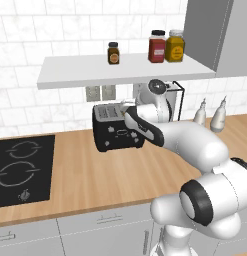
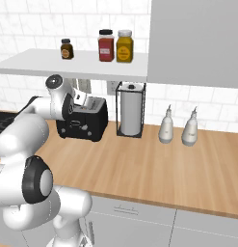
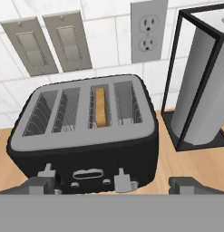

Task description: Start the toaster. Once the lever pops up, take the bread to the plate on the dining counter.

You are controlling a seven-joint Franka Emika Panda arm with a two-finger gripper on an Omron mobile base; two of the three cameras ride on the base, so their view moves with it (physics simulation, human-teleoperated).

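Hovering wide open and holding nothing, the gripper [image 3: 111, 183] hangs just above the front of the black toaster [image 3: 86, 136]. The bread [image 3: 100, 107] sits down in one of its slots. The toaster stands near the back edge of the wood worktop [image 2: 154, 164], beside the paper towel holder [image 3: 199, 81].

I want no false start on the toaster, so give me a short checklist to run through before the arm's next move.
1. Bread seated in a toaster slot: ok.
2. Pincer open, holding nothing: ok.
3. Pincer above the toaster's front: ok.
4. Levers in sight on the front: ok.
5. Which lever serves the bread's slot: cannot tell.
6. Wire-framed roll holder stands apart from the toaster: ok.
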